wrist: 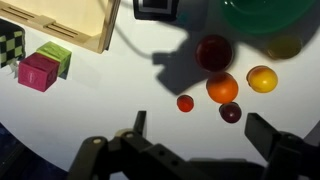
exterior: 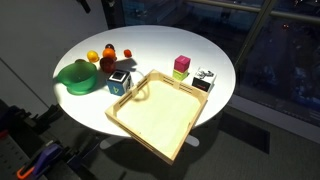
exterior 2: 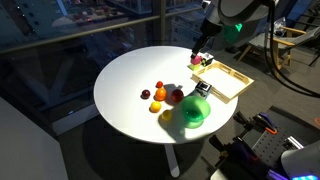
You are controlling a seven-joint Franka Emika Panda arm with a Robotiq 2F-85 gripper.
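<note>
Above table (wrist: 90, 110), wrist view: gripper (wrist: 198, 125) spread apart, empty, over orange (wrist: 222, 88)
In an exterior view: green bowl (exterior: 76, 76) beside fruit, tray (exterior: 160, 115) nearby
In an exterior view: green bowl (exterior 2: 193, 112) near table edge
Risk: nudged orange could roll off

Small round fruits (wrist: 222, 88) — loosely clustered.

Fruits (wrist: 222, 88) lie beside the bowl (wrist: 262, 12), blocks (wrist: 40, 70) beside the tray (wrist: 60, 20) (all on table (wrist: 120, 100)).
</note>
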